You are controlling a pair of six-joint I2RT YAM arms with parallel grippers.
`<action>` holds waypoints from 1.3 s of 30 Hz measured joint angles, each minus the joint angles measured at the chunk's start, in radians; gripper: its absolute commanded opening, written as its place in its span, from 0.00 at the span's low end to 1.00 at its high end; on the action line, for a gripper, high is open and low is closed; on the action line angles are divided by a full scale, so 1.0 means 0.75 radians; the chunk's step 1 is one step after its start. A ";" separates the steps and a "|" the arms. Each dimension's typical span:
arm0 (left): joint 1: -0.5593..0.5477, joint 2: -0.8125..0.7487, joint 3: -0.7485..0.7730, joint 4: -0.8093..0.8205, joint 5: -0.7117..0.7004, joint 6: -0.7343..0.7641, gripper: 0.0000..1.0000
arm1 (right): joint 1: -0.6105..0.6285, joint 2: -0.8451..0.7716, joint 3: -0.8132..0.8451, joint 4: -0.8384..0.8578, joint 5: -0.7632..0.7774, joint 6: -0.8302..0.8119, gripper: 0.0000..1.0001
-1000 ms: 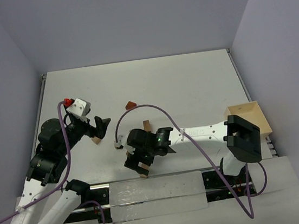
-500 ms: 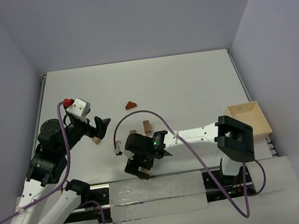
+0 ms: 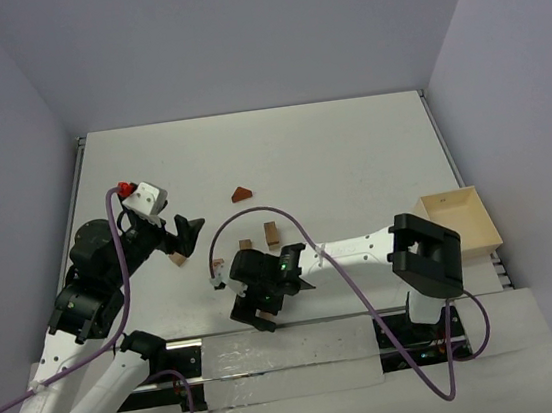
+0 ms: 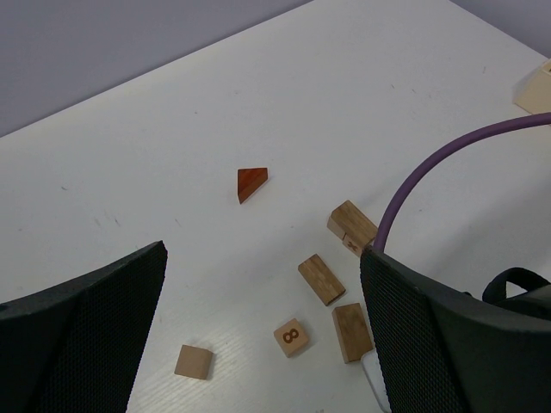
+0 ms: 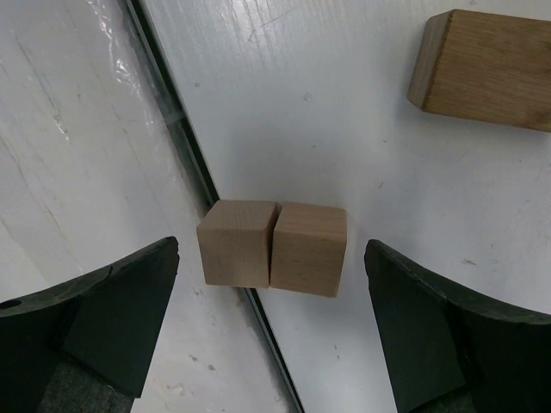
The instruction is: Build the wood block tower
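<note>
The right arm [image 3: 357, 247] is stretching leftward low over the table [image 3: 349, 147], its fingers [image 5: 95, 318] standing apart above two touching tan cubes [image 5: 271, 243]; the left arm [image 3: 103, 278] is hovering folded, its fingers [image 4: 77, 327] apart too.

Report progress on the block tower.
Done: nothing stacked; two cubes merely touch side by side. In hand: nothing; the right end effector hangs open over them, the left end effector is open too. Left: all stacking; wedge, bricks and numbered cube lie loose.
</note>
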 measured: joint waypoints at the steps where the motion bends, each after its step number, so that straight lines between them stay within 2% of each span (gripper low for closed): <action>1: 0.000 0.000 -0.001 0.001 0.000 0.000 0.99 | 0.000 0.004 -0.005 0.007 0.002 0.000 0.94; 9: 0.001 0.004 -0.010 0.009 -0.001 0.001 0.99 | 0.000 0.018 -0.051 0.049 0.057 -0.032 0.84; 14: 0.001 0.006 -0.023 0.016 -0.001 0.001 0.99 | 0.002 0.024 -0.058 0.080 0.101 -0.040 0.72; 19: 0.004 0.010 -0.038 0.019 -0.001 0.001 0.99 | 0.003 0.022 -0.079 0.123 0.145 -0.049 0.49; 20: 0.006 0.010 -0.041 0.020 -0.001 0.001 0.99 | 0.003 0.019 -0.086 0.138 0.147 -0.056 0.39; 21: 0.007 0.010 -0.043 0.020 -0.001 0.002 0.99 | 0.002 0.011 -0.095 0.147 0.145 -0.061 0.38; 23: 0.009 0.011 -0.045 0.021 -0.001 0.002 0.99 | -0.010 -0.016 -0.119 0.149 0.129 -0.077 0.05; 25: 0.010 0.014 -0.045 0.022 0.000 0.002 0.99 | -0.038 -0.043 -0.133 0.132 0.079 -0.105 0.00; 28: 0.011 0.022 -0.045 0.028 0.003 0.002 0.99 | -0.169 -0.094 -0.116 0.064 -0.065 -0.174 0.00; 32: 0.016 0.055 -0.044 0.029 0.024 0.003 0.99 | -0.463 -0.127 0.044 -0.117 -0.198 -0.372 0.00; 35: 0.018 0.111 -0.025 0.010 0.053 0.015 0.99 | -0.618 -0.129 0.268 -0.335 -0.274 -0.619 0.00; 39: 0.026 0.230 0.046 -0.047 0.121 0.049 0.99 | -0.738 -0.086 0.602 -0.559 -0.359 -0.931 0.00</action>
